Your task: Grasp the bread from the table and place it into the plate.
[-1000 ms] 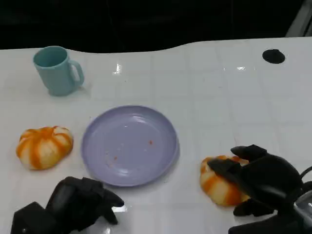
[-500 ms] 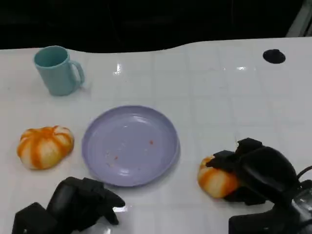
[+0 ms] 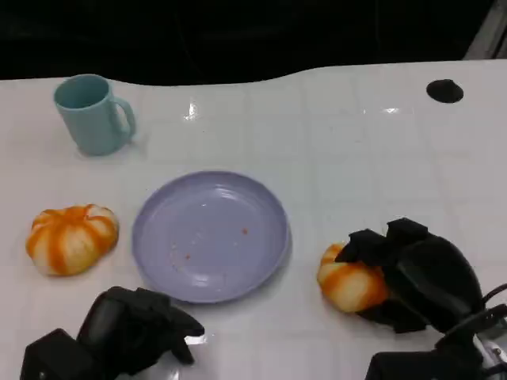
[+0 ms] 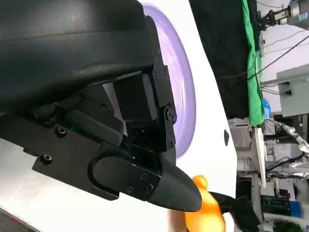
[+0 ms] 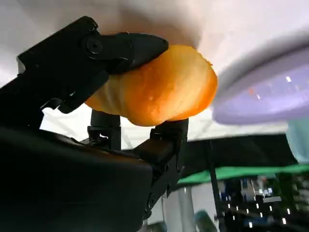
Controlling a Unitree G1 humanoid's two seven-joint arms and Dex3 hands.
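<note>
An orange-and-white striped bread (image 3: 348,281) lies at the lower right of the table, just right of the lavender plate (image 3: 210,234). My right hand (image 3: 416,273) grips this bread from its right side, fingers wrapped over the top and underneath; the right wrist view shows the bread (image 5: 159,87) pinched between black fingers (image 5: 123,48), with the plate's rim (image 5: 260,96) close by. A second striped bread (image 3: 71,237) sits left of the plate. My left hand (image 3: 135,328) rests low at the front left with fingers curled in, holding nothing, and the plate (image 4: 181,82) lies beyond it.
A teal mug (image 3: 93,114) stands at the back left. A small black disc (image 3: 444,91) lies at the back right. The white table's far edge (image 3: 261,77) borders a dark background.
My right hand has closed its fingers around the right-hand bread and drawn it slightly left toward the plate. The left hand, plate and other bread stay put.
</note>
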